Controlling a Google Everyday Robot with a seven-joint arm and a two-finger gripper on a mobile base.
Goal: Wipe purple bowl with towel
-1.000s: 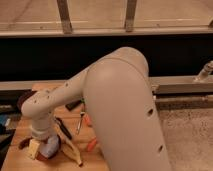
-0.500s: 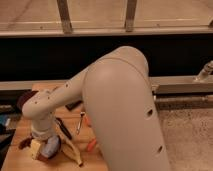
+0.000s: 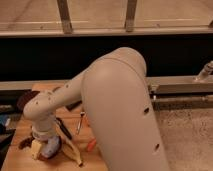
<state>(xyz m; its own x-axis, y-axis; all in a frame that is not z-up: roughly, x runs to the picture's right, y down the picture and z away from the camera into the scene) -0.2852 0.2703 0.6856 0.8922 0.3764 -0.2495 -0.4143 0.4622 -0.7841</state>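
Our gripper [image 3: 44,149] hangs low over the wooden table [image 3: 15,156], right at the towel [image 3: 51,148] — gripping it or not, we cannot tell. The purple bowl [image 3: 24,100] sits farther back — partly behind the arm [image 3: 120,110].

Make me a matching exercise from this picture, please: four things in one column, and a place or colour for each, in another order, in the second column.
Things:
1. bowl
2. towel
3. gripper
4. arm

Descriptions:
a. low over the table's front left
b. dark maroon, far left, partly behind the arm
c. pale blue-grey, at the gripper
d. pale, fills the middle

Pairs: 1-b, 2-c, 3-a, 4-d
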